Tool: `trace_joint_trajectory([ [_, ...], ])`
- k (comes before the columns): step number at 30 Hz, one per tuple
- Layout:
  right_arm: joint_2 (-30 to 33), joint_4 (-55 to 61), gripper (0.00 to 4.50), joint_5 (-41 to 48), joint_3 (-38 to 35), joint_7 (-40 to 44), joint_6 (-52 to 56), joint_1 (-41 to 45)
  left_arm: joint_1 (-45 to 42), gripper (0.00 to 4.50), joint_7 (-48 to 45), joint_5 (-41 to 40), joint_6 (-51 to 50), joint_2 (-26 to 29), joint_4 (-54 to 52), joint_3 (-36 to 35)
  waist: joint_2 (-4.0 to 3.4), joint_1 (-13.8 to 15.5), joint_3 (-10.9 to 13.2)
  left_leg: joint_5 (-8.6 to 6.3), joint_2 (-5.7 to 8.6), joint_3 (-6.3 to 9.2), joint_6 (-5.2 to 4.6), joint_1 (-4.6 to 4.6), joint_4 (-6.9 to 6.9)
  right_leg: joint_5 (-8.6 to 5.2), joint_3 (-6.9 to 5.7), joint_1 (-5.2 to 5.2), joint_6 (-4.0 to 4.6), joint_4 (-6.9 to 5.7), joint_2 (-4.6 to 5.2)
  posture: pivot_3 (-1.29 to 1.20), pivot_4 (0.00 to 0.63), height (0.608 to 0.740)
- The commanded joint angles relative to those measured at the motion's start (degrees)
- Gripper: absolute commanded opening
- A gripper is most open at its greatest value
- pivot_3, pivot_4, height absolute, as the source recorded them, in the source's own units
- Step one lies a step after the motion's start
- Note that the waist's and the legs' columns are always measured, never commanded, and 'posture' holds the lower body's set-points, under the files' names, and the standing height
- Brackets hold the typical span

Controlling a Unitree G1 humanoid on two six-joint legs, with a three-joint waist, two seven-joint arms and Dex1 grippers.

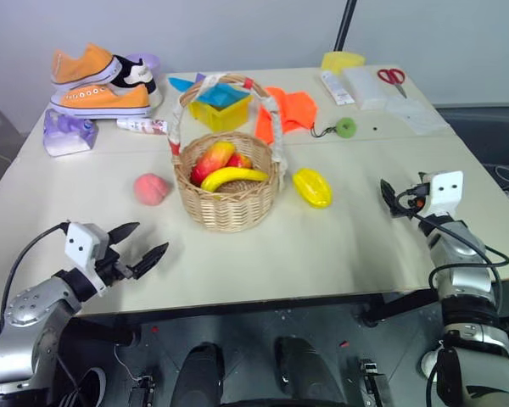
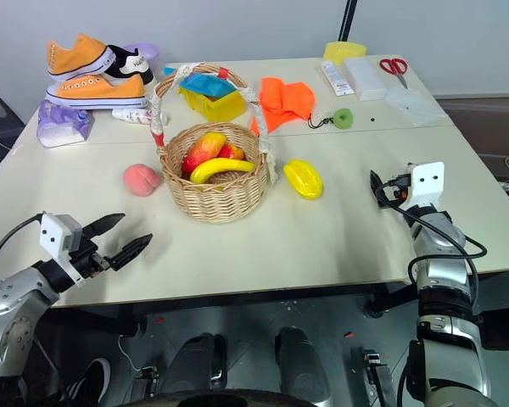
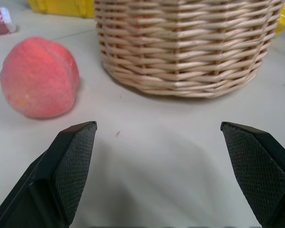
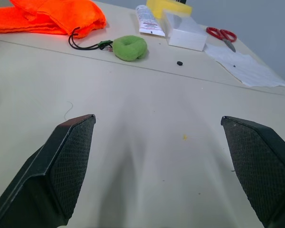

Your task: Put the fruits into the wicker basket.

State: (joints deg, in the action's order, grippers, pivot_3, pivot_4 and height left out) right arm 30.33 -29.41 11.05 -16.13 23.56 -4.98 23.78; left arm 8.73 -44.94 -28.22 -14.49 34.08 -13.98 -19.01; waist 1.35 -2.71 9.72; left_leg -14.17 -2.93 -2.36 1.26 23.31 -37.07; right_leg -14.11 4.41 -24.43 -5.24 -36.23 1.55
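You have five fruits on the desk [image 1: 339,254]: one banana [image 1: 233,176], one mango and one red fruit inside the single wicker basket [image 1: 229,208], one peach [image 1: 152,188] at the basket's 9 o'clock, and one yellow oval [image 1: 312,186] at its 3 o'clock. Count also two orange sneakers [image 1: 97,85], one yellow box [image 1: 219,108], one orange cloth [image 1: 290,110], one green ball [image 1: 346,127], one pair of scissors [image 1: 393,78], and two tubes [image 1: 335,86].

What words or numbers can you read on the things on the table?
None can be read.
White tube by the red-handled scissors: print too blurred to read.
White and pink tube by the orange canvas sneakers: print too small to read.
Round tan wicker basket: no label showing.
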Motion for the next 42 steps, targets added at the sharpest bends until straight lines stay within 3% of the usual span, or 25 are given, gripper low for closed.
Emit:
trace_joint_trajectory([
  [1,0.58,1.18,4.43,0.08,-0.44,0.19,-1.88,1.04,0.05,4.50,-0.37,-0.43,1.75,0.03,-1.64,-0.96,0.00,0.05,0.00,0.00,0.00,0.00,0.00,0.00,0.00,0.00,0.00,0.00,0.00,0.00,0.00,0.00,0.150,0.740],
  [5,0.41,1.51,4.43,0.23,-0.49,0.13,-1.80,0.91,-0.06,4.50,1.30,3.24,2.09,0.57,-1.44,0.83,0.00,0.15,0.00,0.00,0.00,-0.03,0.00,0.00,-0.01,0.00,0.02,0.00,0.00,0.00,0.01,0.00,0.150,0.740],
  [19,-0.56,2.75,4.43,1.97,-1.28,0.39,-1.33,0.73,-3.00,4.50,-0.53,1.76,3.81,-0.69,0.19,0.23,0.00,0.12,0.00,0.00,0.00,-0.05,0.00,0.00,-0.01,0.00,0.03,0.00,0.00,0.00,0.01,0.00,0.150,0.740],
  [21,-0.98,4.91,4.43,3.82,-0.32,3.75,-0.53,0.46,-3.20,4.50,-1.36,1.95,4.53,-0.46,0.33,0.46,-0.01,0.12,0.00,0.00,0.00,-0.05,0.00,0.00,-0.01,0.00,0.03,0.00,0.00,0.00,0.01,0.00,0.150,0.740],
  [24,-1.41,14.84,4.43,9.83,3.82,14.17,6.18,-2.39,-3.46,4.50,-3.05,-0.45,2.24,0.12,-0.51,0.22,-0.01,0.09,0.00,0.00,0.00,-0.05,0.00,0.00,-0.01,0.00,0.03,0.00,-0.01,0.00,0.01,0.00,0.150,0.740],
  [29,1.09,29.51,4.43,11.10,7.02,16.60,14.45,-7.27,-2.57,4.50,-6.17,-3.60,-0.83,2.43,-4.89,0.23,-0.01,0.25,-0.01,0.00,-0.04,-0.02,0.00,0.00,0.00,0.00,0.01,-0.01,-0.02,-0.02,0.00,0.00,0.150,0.740],
  [35,6.31,40.92,4.43,7.25,12.23,9.52,37.69,-3.67,-3.61,4.50,-6.32,-5.58,-3.28,4.21,-9.68,0.72,-0.01,0.31,-0.01,0.00,0.01,-0.09,0.00,0.03,-0.09,0.00,0.03,-0.02,0.04,0.02,0.12,0.00,0.150,0.740],
  [42,5.63,41.68,4.43,6.21,15.69,6.43,50.49,5.09,-2.97,4.50,-5.51,-6.05,-3.82,3.11,-12.81,2.73,0.00,0.31,-0.01,0.00,-0.02,-0.07,0.00,0.06,0.01,0.00,0.03,-0.13,0.04,0.02,0.02,0.00,0.150,0.740],
])
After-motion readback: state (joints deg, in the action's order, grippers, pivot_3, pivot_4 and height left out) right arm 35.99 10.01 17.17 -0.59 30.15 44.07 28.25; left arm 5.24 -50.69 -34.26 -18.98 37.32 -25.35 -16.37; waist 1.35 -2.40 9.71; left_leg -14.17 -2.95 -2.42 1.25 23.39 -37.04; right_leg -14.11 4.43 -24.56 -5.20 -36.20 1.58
